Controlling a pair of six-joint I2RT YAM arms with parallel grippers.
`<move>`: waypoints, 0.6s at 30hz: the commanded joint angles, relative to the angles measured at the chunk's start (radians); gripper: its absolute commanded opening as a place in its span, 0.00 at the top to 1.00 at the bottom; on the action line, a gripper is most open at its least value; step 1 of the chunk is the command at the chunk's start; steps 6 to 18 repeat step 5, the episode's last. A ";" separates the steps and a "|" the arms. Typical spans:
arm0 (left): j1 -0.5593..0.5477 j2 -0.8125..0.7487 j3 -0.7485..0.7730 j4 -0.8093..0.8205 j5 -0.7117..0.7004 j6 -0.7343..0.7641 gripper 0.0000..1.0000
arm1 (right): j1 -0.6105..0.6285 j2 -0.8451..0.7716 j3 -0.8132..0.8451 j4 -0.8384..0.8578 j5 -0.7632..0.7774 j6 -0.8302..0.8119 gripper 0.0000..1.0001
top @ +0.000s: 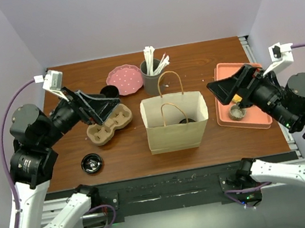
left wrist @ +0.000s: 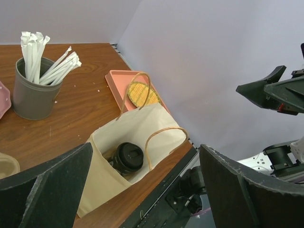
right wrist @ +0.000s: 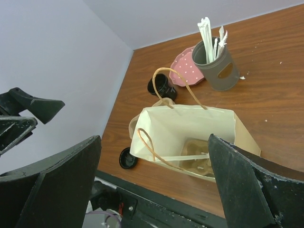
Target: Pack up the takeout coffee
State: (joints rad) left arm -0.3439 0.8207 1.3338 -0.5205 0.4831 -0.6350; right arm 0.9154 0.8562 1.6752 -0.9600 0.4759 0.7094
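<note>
Left of the paper bag [top: 176, 123], your left gripper [top: 111, 110] hangs with its jaws spread wide and nothing between them, over the cardboard cup carrier [top: 109, 125] as the overhead view shows it. Right of the bag, your right gripper [top: 216, 94] stands just as wide apart and just as empty, its fingers over the bag-side edge of the salmon tray [top: 257, 121]. The takeout coffee [left wrist: 127, 157] sits inside the bag: through the open mouth your left wrist camera shows its black lid low against one wall, between the two rope handles. You cannot read its lettering from there, nor tell whether it stands quite upright. On the tray lie a round lattice-topped pie [left wrist: 138, 93] and a small pale cup [top: 236, 112]. Just behind the bag stands a grey holder of wrapped straws [top: 152, 74], with a pink dotted plate [top: 124, 79] to the left of it. A lidless black cup [top: 109, 92] stands behind the carrier. A loose black lid [top: 92, 163] lies left of the bag, nearer the front table edge.
</note>
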 commanded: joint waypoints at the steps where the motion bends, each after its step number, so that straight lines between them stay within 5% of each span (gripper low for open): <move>1: -0.004 -0.005 0.042 0.016 0.023 0.011 0.00 | -0.003 -0.009 -0.014 0.018 0.006 0.032 0.01; 18: -0.004 -0.003 0.048 0.017 0.029 0.011 0.00 | -0.003 -0.011 -0.017 0.023 0.006 0.038 0.01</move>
